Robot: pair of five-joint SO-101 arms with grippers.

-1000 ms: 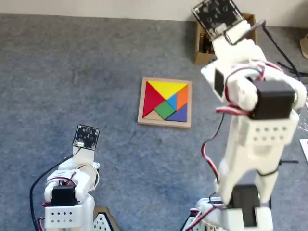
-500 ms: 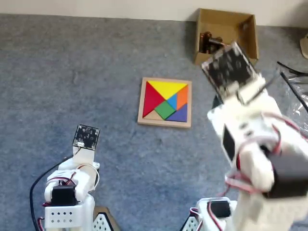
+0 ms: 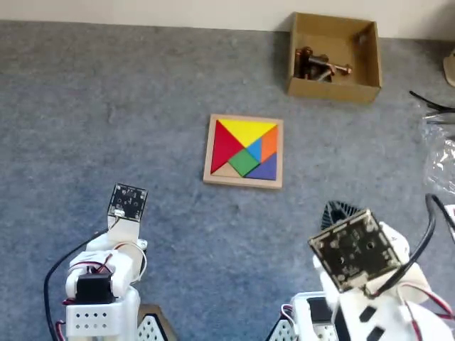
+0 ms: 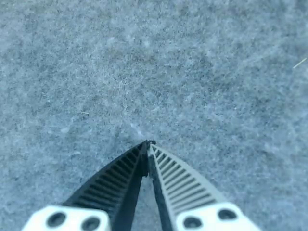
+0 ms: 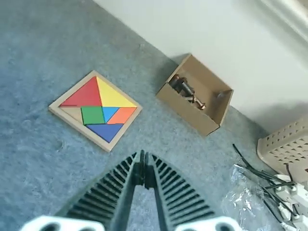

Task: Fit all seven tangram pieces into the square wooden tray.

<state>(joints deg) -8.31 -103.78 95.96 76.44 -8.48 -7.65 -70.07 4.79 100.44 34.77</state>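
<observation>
The square wooden tray (image 3: 210, 172) lies mid-table on the grey carpet, holding red (image 3: 227, 145), yellow (image 3: 248, 131), orange, green (image 3: 244, 163), light blue and dark blue tangram pieces; a bare wooden patch shows at its near left corner. In the right wrist view the tray (image 5: 63, 112) lies ahead of my right gripper (image 5: 143, 175), which is shut and empty, well short of it. My right arm (image 3: 355, 256) sits at the near right of the table. My left gripper (image 4: 147, 147) is shut and empty just above bare carpet; the left arm (image 3: 121, 213) sits at the near left.
A cardboard box (image 3: 333, 57) with small brown objects stands at the back right, also visible as the box (image 5: 197, 100) in the right wrist view. Clear plastic and cables (image 3: 439, 142) lie at the right edge. A white perforated basket (image 5: 288, 147) is farther right.
My right arm has pulled back from over the cardboard box toward the near right of the table. The left arm and the tray have not moved.
</observation>
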